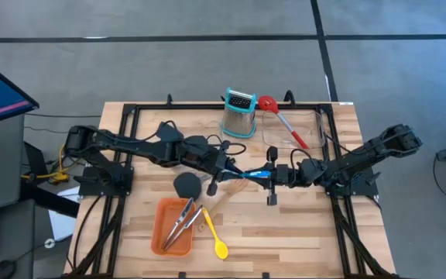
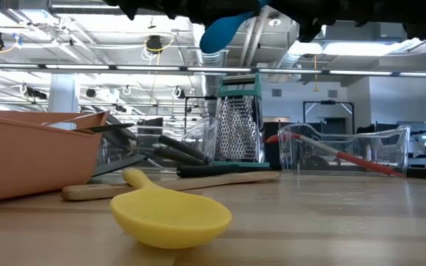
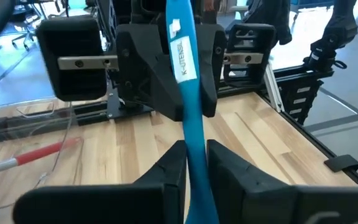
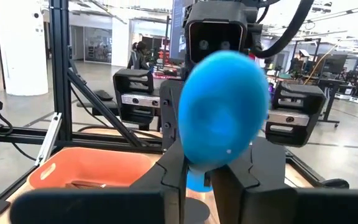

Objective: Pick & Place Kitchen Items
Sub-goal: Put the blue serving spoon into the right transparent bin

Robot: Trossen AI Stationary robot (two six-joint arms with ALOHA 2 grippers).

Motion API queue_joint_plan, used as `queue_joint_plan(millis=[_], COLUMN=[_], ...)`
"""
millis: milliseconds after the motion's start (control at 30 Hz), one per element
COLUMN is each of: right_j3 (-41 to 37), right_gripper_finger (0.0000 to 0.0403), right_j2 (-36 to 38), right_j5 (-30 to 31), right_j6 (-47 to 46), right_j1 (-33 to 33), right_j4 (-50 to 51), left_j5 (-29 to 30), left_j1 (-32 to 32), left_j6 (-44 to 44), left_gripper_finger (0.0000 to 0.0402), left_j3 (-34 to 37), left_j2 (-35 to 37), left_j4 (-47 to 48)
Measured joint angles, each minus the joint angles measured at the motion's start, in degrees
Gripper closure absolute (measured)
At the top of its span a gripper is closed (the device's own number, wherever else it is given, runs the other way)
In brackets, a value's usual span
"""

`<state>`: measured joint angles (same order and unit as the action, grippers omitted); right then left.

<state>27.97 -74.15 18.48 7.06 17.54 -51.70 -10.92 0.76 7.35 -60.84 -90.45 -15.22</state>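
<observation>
A small blue spoon hangs in the air over the table's middle, between my two grippers. My left gripper comes from the left and my right gripper from the right; both are shut on the spoon. In the left wrist view its handle runs from my fingers into the right gripper. In the right wrist view its bowl faces the camera and hides the left fingers. The low view shows the bowl high above the table. My left gripper pinches the spoon's handle between its two fingers, at the end toward the bowl. The fingers come level from the table's left and lie along the handle. The spoon is clear of the table. My right gripper pinches the handle between its two fingers, coming level from the table's right, along the handle. In the left wrist view the labelled stretch of handle lies between its fingers.
An orange tray at the front left holds steel tongs. A yellow spoon, a wooden spatula and a black spatula lie near it. A grater and a clear bin with a red slotted spoon stand at the back.
</observation>
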Motion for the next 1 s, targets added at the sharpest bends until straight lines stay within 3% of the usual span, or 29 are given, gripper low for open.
queue_joint_plan(millis=[200,433,833,1000], right_j3=[-0.11,-0.09,7.42,9.79], right_gripper_finger=[0.0361,0.0361,0.0361,0.0361], right_j2=[-0.07,4.07,20.62,23.81], right_j5=[-0.32,8.97,29.55,31.02], right_j6=[-0.29,1.89,-1.74,-5.46], right_j1=[0.13,1.20,1.07,-1.80], right_j4=[0.24,3.27,37.69,46.35], left_j5=[0.48,0.35,0.12,0.11], left_j1=[-1.03,-1.49,-0.61,0.48], left_j6=[0.45,0.35,0.10,1.13], left_gripper_finger=[0.0345,0.0340,0.0363,0.0375], left_j3=[-0.10,-0.08,-0.03,-0.02], left_j2=[5.37,12.81,18.09,17.86], left_j4=[-0.03,7.93,17.65,17.72])
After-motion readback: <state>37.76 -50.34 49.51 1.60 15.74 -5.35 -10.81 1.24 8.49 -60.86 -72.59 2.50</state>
